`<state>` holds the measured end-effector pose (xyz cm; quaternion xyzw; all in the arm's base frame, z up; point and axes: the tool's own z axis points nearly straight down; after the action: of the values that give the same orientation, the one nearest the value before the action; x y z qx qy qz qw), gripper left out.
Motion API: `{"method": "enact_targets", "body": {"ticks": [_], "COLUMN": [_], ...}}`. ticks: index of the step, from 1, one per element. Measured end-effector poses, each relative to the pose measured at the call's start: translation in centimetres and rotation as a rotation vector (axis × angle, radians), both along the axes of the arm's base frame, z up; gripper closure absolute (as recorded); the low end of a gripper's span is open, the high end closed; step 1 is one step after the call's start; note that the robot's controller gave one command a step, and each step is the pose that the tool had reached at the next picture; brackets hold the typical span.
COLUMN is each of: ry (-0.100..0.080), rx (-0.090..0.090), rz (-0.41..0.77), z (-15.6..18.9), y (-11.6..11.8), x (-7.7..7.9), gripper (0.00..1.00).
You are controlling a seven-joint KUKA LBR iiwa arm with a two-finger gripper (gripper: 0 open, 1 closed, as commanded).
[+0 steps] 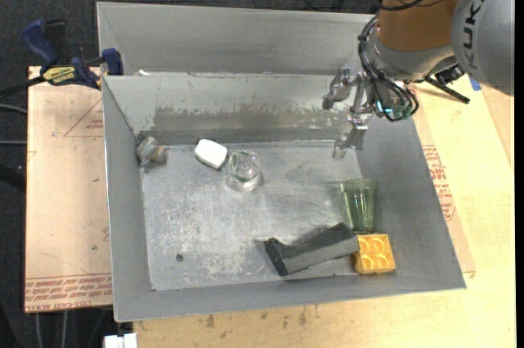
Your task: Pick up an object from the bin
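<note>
Nearest the camera, along the near right of the bin (pixel 131 256), lie a yellow studded block (pixel 375 253) and a dark bar (pixel 311 250) with a blunt foot at its left end; the block sits just beside the bar's right end, perhaps touching it. Just beyond them a green see-through cup (pixel 359 203) rests on the floor. Farther left are a clear glass (pixel 243 170), a white oval lump (pixel 211 153) and, in the far left corner, a small grey piece (pixel 149 150). My gripper (pixel 344 143) hangs at the far right, close to the foot of the far wall (pixel 246 105). I cannot tell whether it is apart or together, and I make out nothing carried in it. The cup is the thing nearest to it, on its near side, with bare floor between, so I judge no pick has begun. From here I see three risks. I might scrape the far wall if I drop straight down. I might knock the cup over or squeeze it out sideways, since its smooth wall gives little hold. If I go for the block, I might drag the bar with it.
</note>
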<state>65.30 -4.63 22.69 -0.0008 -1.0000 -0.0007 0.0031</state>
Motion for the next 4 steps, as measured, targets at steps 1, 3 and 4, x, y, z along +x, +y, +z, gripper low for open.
{"method": "enact_targets", "body": {"ticks": [1,3,4], "ry": [-0.009,-0.008,-0.006], "rx": [-0.001,0.001,0.001], "rz": [0.001,0.355,0.542], "z": [0.5,-6.5,-8.0], "y": [0.0,-5.1,-7.5], "x": [0.2,-9.7,-9.4], "gripper": [0.00,0.00,0.00]}}
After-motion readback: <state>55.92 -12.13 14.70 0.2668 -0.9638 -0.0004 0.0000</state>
